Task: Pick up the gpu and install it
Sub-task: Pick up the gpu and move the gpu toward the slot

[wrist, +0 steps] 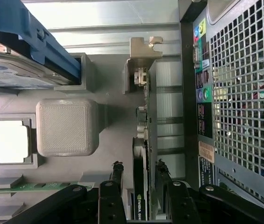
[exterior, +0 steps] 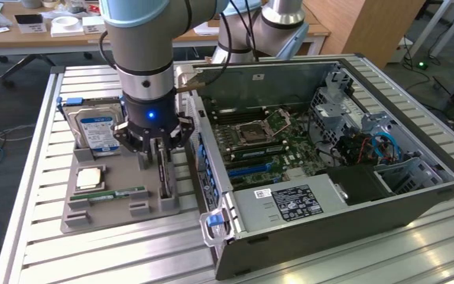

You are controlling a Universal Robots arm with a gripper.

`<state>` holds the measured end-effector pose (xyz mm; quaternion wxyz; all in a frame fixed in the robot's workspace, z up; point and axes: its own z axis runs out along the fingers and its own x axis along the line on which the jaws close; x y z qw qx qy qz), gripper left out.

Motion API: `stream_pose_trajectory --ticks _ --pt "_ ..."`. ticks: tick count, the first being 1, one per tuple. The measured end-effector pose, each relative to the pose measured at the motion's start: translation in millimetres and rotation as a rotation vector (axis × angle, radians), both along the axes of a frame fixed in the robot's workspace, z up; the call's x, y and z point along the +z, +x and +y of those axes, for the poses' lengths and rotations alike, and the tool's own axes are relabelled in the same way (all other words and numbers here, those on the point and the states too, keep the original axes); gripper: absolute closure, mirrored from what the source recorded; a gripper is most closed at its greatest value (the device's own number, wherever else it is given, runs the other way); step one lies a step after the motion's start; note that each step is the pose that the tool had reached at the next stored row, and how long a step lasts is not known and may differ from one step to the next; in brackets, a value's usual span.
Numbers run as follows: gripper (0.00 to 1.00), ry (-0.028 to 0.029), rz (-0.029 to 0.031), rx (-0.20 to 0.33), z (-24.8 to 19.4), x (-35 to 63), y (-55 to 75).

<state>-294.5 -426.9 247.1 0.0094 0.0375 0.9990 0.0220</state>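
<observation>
1. Tray [exterior: 109, 214] of grey plastic is seen on the exterior view's left. A blue-labelled hard drive [exterior: 97, 131] is stood at its far end, with a silver chip [exterior: 90, 177] and a green RAM stick [exterior: 109, 194] laid nearer.
2. At the tray's right edge the gpu [exterior: 164, 180] [wrist: 143, 140] is stood on its long edge. It is straddled by the gripper [exterior: 161, 163], whose fingers [wrist: 117, 175] are held apart, not clamped.
3. Just beside the tray, on the right, the computer case [exterior: 416, 201] is laid open.
</observation>
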Motion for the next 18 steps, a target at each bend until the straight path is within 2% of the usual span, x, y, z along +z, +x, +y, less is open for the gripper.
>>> stream_pose_trajectory --ticks 12,18 --pt "0.58 0.0001 -0.0001 0.000 -0.1 -13.2 1.0" --pt "0.58 0.0001 0.0000 0.000 0.0 -16.7 3.3"
